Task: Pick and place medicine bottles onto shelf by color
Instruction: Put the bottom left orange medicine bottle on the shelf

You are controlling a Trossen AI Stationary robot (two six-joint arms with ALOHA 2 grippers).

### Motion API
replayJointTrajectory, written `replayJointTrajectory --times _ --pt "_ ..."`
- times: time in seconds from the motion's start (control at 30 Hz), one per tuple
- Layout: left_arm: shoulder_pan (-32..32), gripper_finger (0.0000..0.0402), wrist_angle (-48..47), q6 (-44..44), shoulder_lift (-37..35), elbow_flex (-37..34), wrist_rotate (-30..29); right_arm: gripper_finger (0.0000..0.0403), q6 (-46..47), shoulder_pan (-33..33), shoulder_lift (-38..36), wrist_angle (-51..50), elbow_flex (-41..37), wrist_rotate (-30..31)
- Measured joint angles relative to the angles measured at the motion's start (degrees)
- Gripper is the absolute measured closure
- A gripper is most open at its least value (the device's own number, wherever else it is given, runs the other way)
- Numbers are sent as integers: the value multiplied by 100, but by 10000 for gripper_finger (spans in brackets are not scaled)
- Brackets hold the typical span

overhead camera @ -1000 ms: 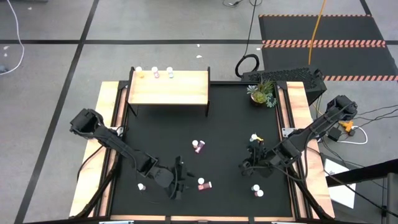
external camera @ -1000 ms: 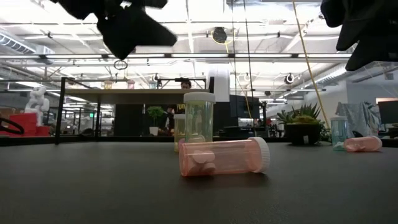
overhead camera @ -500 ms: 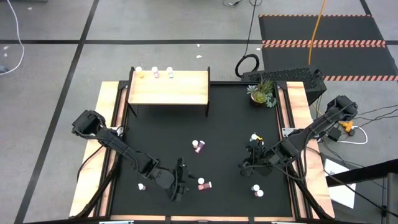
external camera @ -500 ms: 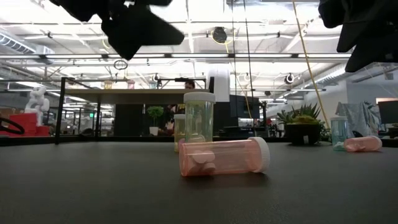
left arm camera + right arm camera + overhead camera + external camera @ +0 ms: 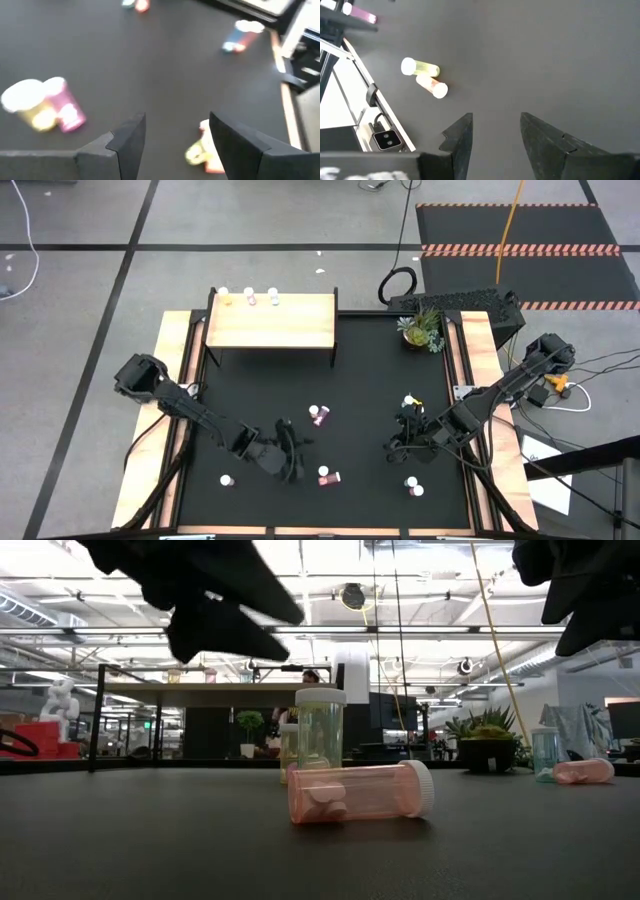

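Left gripper (image 5: 290,452), fingers parted and holding nothing, hovers above the tabletop (image 5: 370,370) in the lower centre of the high view. Nearest candidate: a pink medicine bottle (image 5: 328,477) lying on its side just to the lower right of the gripper, long axis roughly left–right in the frame, white cap toward the right in the low view. A second bottle (image 5: 318,415) stands a little to the upper right, paired with a paler one in the left wrist view. One more bottle (image 5: 227,479) stands at lower left.

Right gripper (image 5: 398,445), also parted and empty, waits at lower right; a capped bottle (image 5: 414,486) sits just below it and others (image 5: 409,401) lie just above.

Shelf (image 5: 270,320) stands at the upper left of the tabletop, three bottles (image 5: 248,297) already lined along its far edge.

Judgement: the lying pink bottle belongs to the left arm, which is nearer; the fingers should close across its short axis.
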Motion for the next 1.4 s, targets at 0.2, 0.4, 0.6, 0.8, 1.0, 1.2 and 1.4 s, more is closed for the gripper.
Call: replayJointTrajectory --times 0.2,0.4,0.6,0.8,1.0,1.2,1.4 --pt "447 183 -666 515 -661 -4 -3 245 -48 0 0 -10 0 2" --pt "1173 183 -676 1224 -1252 -2 119 245 30 -77 -11 -18 0 4" --pt "1996 183 -746 677 -1359 0 1370 245 644 -164 -685 -570 0 599" --pt "2101 183 417 846 -1109 10 2072 245 1202 -189 -1720 -1752 4 1221" --pt "2017 183 -44 1070 -711 698 2156 245 2561 -348 -2121 -3707 4 151" --pt "1766 183 -955 1948 -723 1169 2159 245 2108 -393 -1894 -3350 4 -116" --pt "1290 183 -738 2912 -532 1106 2290 245 1028 -417 -1522 -2396 0 21"
